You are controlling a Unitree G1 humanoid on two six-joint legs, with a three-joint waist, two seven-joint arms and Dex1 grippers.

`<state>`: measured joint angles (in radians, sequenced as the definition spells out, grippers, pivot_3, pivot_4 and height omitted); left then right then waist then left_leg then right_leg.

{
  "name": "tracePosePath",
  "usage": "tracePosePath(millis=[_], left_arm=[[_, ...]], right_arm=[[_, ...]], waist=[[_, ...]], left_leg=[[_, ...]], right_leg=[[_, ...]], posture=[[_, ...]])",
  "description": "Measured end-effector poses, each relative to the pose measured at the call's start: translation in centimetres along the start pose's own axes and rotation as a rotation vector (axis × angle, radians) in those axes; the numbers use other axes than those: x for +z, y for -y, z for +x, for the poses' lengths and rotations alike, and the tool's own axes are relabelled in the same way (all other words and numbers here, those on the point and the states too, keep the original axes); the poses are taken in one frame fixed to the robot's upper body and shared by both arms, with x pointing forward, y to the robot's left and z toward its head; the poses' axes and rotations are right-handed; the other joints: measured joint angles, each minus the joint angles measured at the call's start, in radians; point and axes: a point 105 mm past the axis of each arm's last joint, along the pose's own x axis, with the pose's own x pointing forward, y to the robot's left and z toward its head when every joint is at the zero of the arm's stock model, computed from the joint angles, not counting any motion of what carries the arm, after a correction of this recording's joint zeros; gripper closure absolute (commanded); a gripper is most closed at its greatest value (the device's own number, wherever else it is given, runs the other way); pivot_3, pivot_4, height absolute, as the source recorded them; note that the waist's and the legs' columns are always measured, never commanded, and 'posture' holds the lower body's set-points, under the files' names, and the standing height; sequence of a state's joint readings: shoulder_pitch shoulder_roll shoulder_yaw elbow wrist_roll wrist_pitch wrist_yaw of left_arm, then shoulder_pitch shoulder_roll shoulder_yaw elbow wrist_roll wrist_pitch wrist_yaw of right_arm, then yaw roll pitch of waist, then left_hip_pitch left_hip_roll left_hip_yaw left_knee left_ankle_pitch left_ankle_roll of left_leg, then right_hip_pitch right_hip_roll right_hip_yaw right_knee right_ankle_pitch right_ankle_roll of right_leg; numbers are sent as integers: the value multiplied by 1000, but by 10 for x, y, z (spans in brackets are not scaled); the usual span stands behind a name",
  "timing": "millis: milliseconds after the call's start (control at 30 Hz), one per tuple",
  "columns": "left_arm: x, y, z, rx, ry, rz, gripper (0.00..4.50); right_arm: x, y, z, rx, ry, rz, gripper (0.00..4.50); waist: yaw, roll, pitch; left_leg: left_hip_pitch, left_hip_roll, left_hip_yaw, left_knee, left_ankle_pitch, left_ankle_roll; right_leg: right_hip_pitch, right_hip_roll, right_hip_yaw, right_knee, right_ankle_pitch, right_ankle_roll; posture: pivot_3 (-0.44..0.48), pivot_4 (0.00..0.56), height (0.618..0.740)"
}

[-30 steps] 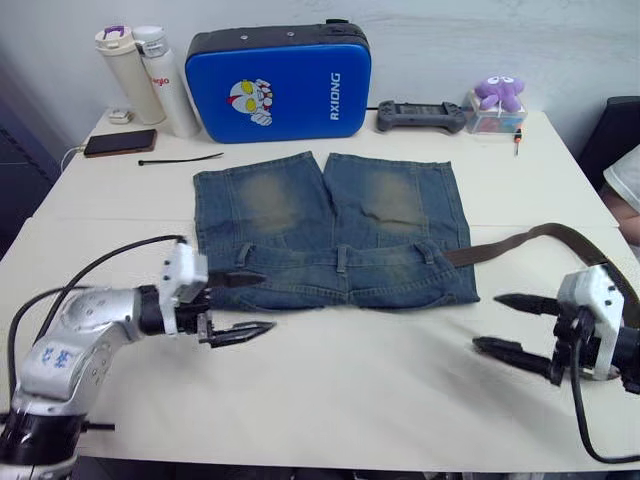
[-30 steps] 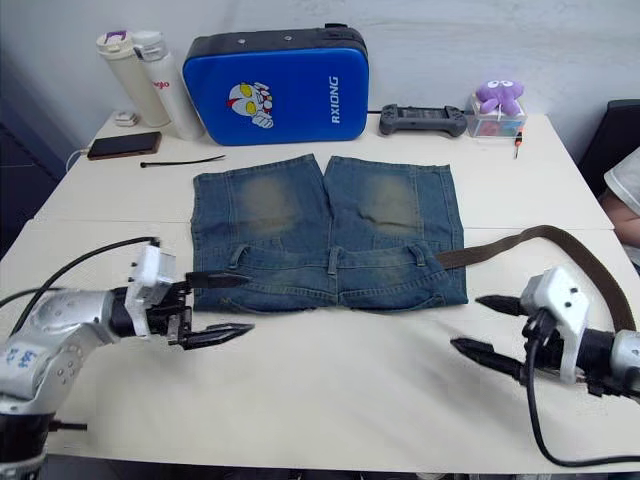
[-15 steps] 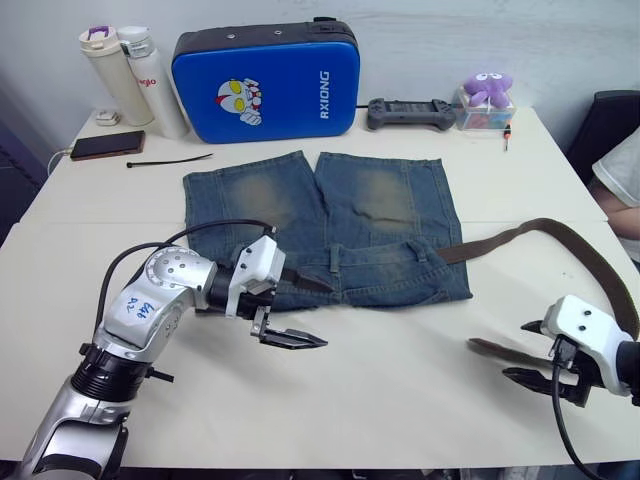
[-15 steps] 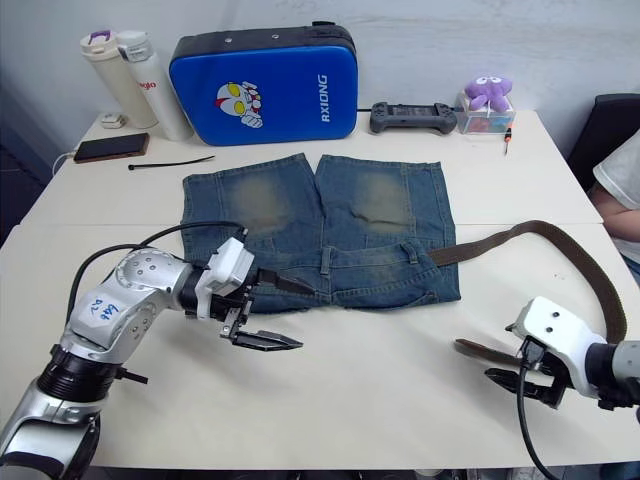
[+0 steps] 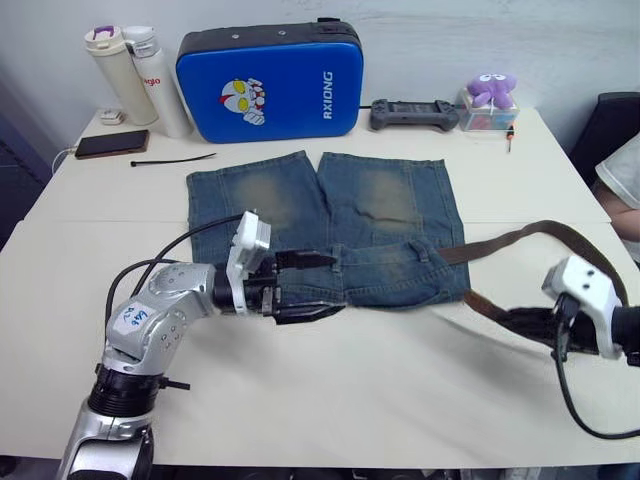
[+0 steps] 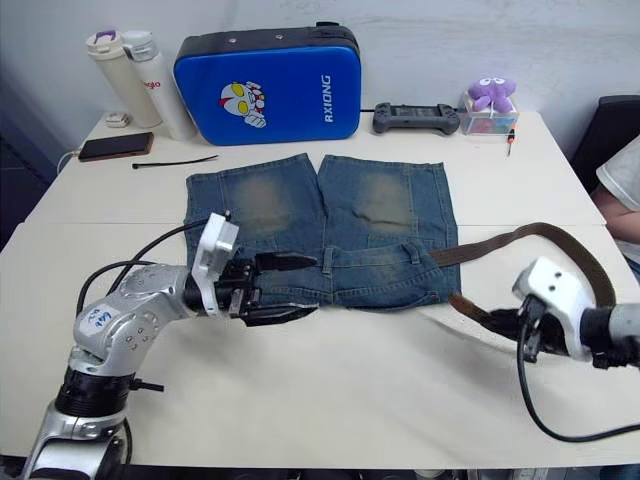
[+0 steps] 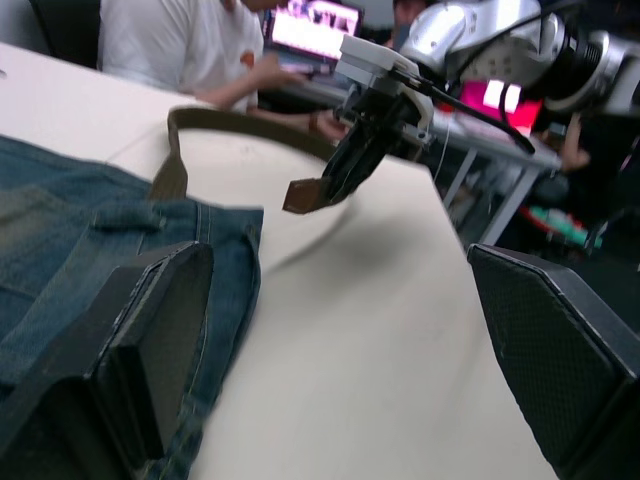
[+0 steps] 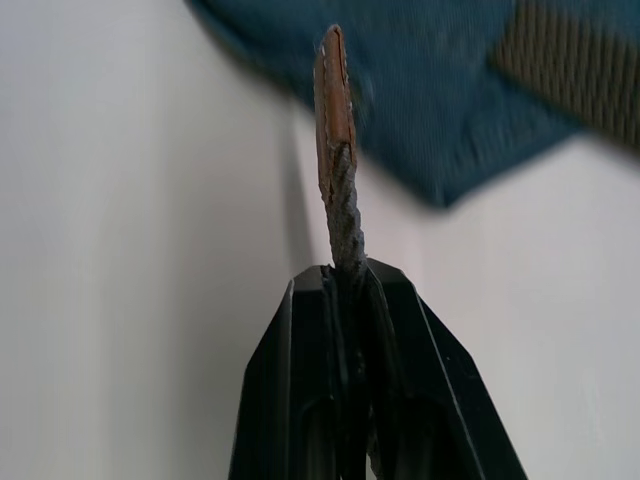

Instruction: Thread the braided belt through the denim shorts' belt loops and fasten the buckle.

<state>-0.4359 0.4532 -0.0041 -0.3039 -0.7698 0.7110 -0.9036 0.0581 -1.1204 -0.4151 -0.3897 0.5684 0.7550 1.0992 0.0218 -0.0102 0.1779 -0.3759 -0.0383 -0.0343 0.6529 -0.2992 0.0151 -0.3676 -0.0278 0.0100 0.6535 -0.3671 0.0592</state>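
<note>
R gripper (image 6: 510, 322), near the counter's (image 6: 350, 400) right edge, had its jaws pinched on the braided belt's (image 6: 560, 240) tip, held just off the denim shorts' (image 6: 330, 225) waistband corner. L gripper (image 6: 285, 290) sat w/ jaws spread over the waistband's left part. Shorts lay mid-counter; belt looped toward right edge. Blue case (image 6: 268, 82) stood at far edge.
</note>
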Motion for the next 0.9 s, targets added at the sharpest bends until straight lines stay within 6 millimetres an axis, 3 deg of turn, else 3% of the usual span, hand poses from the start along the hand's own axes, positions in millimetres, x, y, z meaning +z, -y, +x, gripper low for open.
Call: tracePosePath(millis=[200,333,500,533,633,833,900], left_arm=[[13,6,28,-58,148,-114,0],[17,11,48,-117,208,-121,0],[10,10,63,-138,212,-145,0],[9,12,66,-146,212,-144,576],[7,13,70,-156,210,-146,1635],[-1,11,79,-173,179,-169,4363],[0,9,80,-180,184,-173,4439]], right_arm=[[64,-43,4,251,254,55,4394],[82,-54,8,298,328,74,4394],[84,-56,11,285,335,106,4394],[84,-55,12,278,334,112,4500],[82,-56,13,266,328,119,4500],[80,-61,16,272,338,151,4500],[81,-60,15,259,345,152,4500]], waist=[[3,-1,1],[3,-1,1],[4,-1,1],[3,-1,1],[3,-1,1],[4,-1,1],[4,-1,1]], left_leg=[[-1,0,0,1,1,-2],[-1,0,0,3,1,-2],[-3,0,0,3,1,-2],[-3,0,0,3,1,-2],[-3,0,0,4,1,-2],[-4,0,0,4,0,-1],[-5,0,-1,6,0,-1]], right_leg=[[1,0,-1,0,0,0],[1,0,-1,-1,0,0],[0,0,-1,-1,0,0],[0,0,-1,-1,0,0],[0,0,-1,0,0,0],[-1,0,-1,0,0,0],[-2,0,-1,0,0,0]], posture=[[0,150,739],[0,150,739],[0,150,739],[0,150,739],[0,150,739],[0,150,739],[0,150,739]])
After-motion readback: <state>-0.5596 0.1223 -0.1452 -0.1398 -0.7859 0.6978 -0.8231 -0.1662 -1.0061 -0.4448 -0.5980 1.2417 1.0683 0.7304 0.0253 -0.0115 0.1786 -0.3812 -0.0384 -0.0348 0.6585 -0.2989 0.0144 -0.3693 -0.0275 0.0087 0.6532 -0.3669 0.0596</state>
